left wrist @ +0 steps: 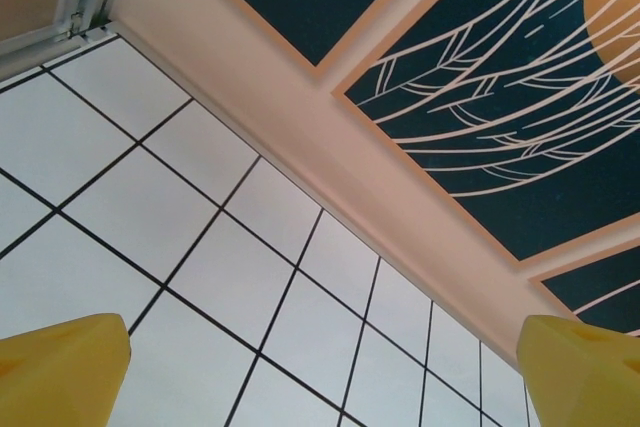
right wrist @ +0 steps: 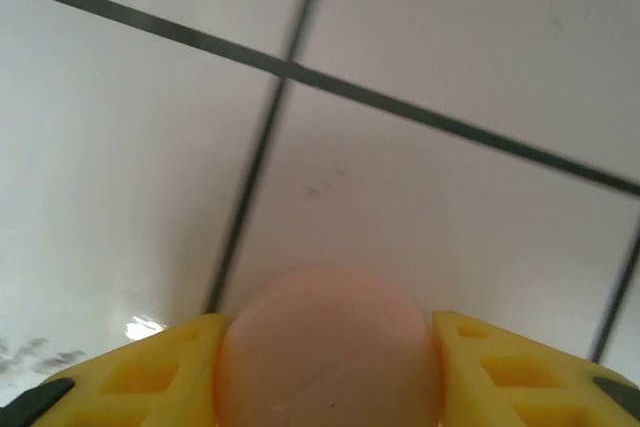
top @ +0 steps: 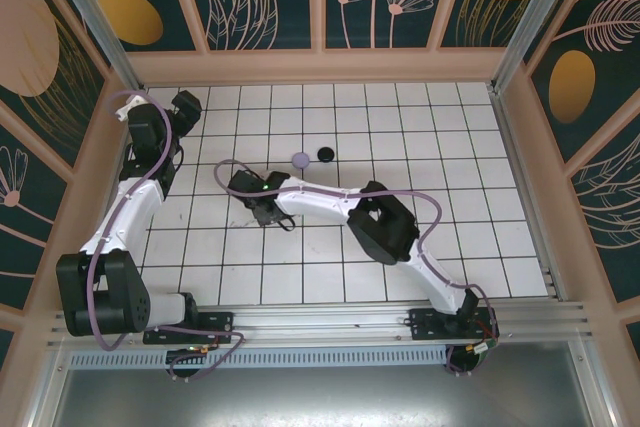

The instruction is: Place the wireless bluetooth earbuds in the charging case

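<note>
A pale pink, rounded charging case (right wrist: 330, 357) sits between the yellow fingers (right wrist: 165, 372) of my right gripper (right wrist: 328, 332), which press on both of its sides just above the white tiles. From above, that right gripper (top: 264, 211) is low over the floor, left of centre. A lilac round case (top: 301, 159) and a black round case (top: 325, 154) lie behind it. My left gripper (top: 186, 107) is raised at the back left; its fingers (left wrist: 62, 369) stand wide apart with nothing between them. The earbuds are out of view.
The white tiled floor (top: 420, 177) is boxed in by peach-framed walls (top: 320, 65) with dark floral panels. A metal rail (top: 380, 319) runs along the near edge by the arm bases. The right arm's elbow (top: 383, 224) reaches across the middle.
</note>
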